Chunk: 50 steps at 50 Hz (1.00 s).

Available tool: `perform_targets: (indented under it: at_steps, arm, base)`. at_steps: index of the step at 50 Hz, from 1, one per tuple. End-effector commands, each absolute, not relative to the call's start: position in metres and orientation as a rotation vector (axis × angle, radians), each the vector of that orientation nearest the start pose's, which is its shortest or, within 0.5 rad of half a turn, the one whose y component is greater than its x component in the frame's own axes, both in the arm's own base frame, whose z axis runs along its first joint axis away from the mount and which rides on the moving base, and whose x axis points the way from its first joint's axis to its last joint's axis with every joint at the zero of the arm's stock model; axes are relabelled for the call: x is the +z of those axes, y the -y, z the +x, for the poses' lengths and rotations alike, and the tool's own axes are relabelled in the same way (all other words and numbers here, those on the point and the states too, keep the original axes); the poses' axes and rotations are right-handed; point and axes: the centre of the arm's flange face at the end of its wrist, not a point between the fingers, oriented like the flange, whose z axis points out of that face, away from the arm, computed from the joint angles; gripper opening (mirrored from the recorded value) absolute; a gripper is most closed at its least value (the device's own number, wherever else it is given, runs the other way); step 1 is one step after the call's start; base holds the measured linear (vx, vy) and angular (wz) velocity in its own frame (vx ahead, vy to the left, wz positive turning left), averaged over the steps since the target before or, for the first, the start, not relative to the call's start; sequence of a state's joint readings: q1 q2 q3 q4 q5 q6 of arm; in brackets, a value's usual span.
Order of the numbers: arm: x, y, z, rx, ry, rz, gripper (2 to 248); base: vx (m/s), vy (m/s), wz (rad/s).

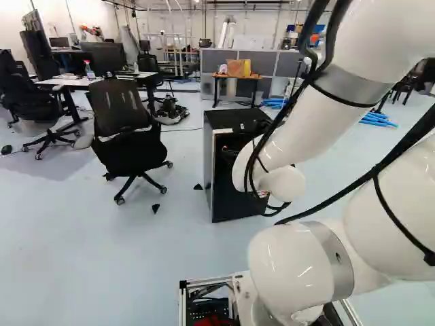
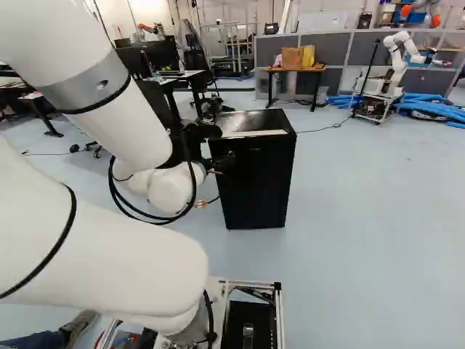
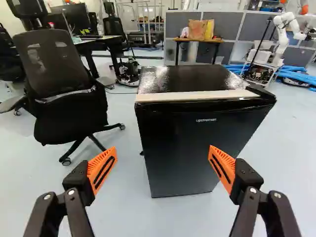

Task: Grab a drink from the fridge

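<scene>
In the wrist view my gripper (image 3: 163,148) is holding nothing, its two fingers standing wide apart; the fridge (image 3: 197,126) is standing ahead, between twelve and one o'clock, its long axis running upright, its door (image 3: 180,155) facing back towards me at about six. In the left base view it is standing at eleven o'clock from my lowest joint (image 1: 296,268); in the right base view, at one. No drink is showing.

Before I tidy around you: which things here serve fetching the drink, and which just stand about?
For the job:
small glossy black fridge
black pincer with orange pads

Just about:
black mesh-backed office chair
wooden-topped table
long blue tubes
</scene>
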State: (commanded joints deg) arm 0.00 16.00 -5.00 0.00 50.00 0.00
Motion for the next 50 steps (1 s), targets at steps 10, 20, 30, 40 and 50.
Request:
perform_targets:
  at_steps: [10,20,30,40,50]
  arm:
    - [0.366,0.0,0.27,-1.824,0.0,-2.558,247]
    - [0.366,0.0,0.27,-1.824,0.0,-2.558,247]
    - [0.366,-0.001,0.27,-1.823,0.002,-2.556,247]
    - [0.366,-0.005,0.273,-1.819,-0.034,-2.554,247]
    - [0.367,-0.011,0.277,-1.813,-0.085,-2.551,247]
  base:
    - [0.003,0.009,0.21]
    - [0.001,0.0,0.003]
    - [0.0,0.0,0.0]
    - [0.0,0.0,0.0]
    - [0.0,0.0,0.0]
